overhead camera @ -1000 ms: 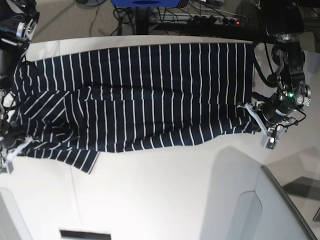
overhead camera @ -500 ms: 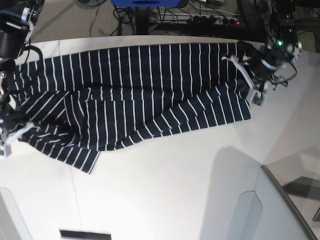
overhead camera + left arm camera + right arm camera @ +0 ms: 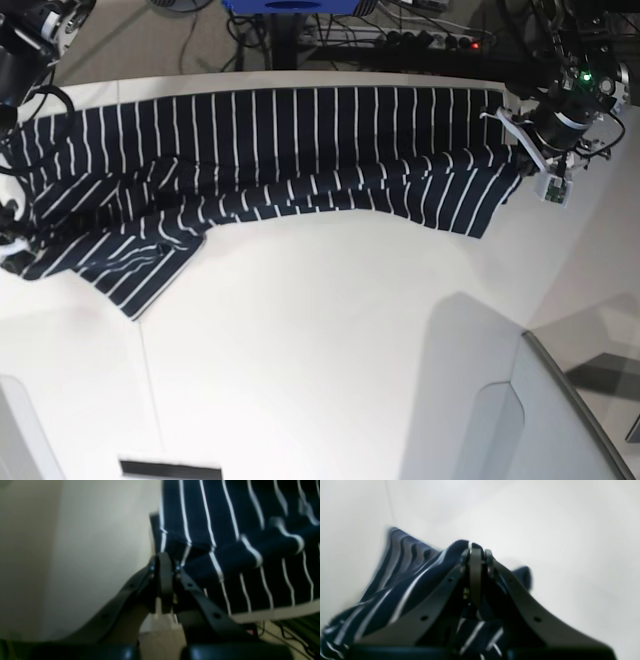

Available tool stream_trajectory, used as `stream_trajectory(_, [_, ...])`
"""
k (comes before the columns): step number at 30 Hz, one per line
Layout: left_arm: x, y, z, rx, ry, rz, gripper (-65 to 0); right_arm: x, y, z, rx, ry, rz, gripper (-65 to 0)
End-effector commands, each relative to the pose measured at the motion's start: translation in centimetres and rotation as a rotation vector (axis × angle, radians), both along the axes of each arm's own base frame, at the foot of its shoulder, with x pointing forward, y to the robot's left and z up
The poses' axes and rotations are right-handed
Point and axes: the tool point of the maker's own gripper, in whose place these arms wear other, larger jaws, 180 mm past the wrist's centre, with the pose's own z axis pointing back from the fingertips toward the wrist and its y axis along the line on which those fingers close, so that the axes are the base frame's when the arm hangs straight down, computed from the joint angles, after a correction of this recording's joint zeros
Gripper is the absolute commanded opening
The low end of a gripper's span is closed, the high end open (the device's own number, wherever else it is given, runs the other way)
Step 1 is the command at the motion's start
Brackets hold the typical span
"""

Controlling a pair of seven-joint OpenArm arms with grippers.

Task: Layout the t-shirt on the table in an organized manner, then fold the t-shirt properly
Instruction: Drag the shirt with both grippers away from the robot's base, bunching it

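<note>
The dark striped t-shirt (image 3: 280,150) lies stretched in a long band along the far side of the white table (image 3: 330,350), its near part doubled back and one sleeve flap hanging toward me at the left. My left gripper (image 3: 540,170) is at the shirt's right end, shut on its edge; the left wrist view shows that gripper (image 3: 165,557) pinched on striped t-shirt cloth (image 3: 237,530). At the shirt's left end my right gripper (image 3: 12,250) sits at the frame edge. In the right wrist view it (image 3: 475,551) is shut on a raised fold of the t-shirt (image 3: 402,580).
A raised pale panel (image 3: 560,400) stands at the near right corner. Cables and a power strip (image 3: 420,40) lie beyond the table's far edge. A dark slot (image 3: 170,468) sits at the near edge.
Both grippers have carried the shirt's near edge toward the far side. The cloth has narrowed into a band, and the left sleeve flap has slid along with it.
</note>
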Motion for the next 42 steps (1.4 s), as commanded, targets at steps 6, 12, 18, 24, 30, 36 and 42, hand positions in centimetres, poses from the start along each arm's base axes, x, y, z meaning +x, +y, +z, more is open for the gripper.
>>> stream_trajectory(6, [-0.4,0.1,0.5,0.015,0.001,-0.051,-65.0,-0.3,-1.1,1.2,-0.008,-0.012,0.003,-65.0])
stream_trajectory(12, [-1.9,-0.8,-0.9,-0.022,0.040,-0.035,-65.0,-2.6,-0.6,-0.9,0.011,0.064,0.007,-65.0])
stream_trajectory(18, [-4.0,-2.7,-3.0,-0.067,0.112,-0.057,-65.0,-3.8,-0.2,-2.2,0.026,0.097,0.006,-65.0])
stream_trajectory(24, [-4.6,-3.1,-4.0,-0.105,0.099,-0.038,-65.0,-4.0,-0.9,-2.0,0.015,0.097,-0.015,-65.0])
stream_trajectory(30, [-5.7,-2.7,-5.7,-0.125,0.144,-0.017,-65.0,-4.9,-3.3,-1.2,0.000,0.089,-0.071,-65.0])
stream_trajectory(36, [-6.1,-3.1,-6.2,-0.138,0.157,-0.015,-65.0,-6.5,-3.3,-2.3,-0.002,0.132,-0.069,-65.0])
stream_trajectory(42, [-6.4,-2.6,-7.3,-0.151,0.181,0.010,-65.0,-7.6,-2.2,-4.6,0.024,0.200,-0.036,-65.0])
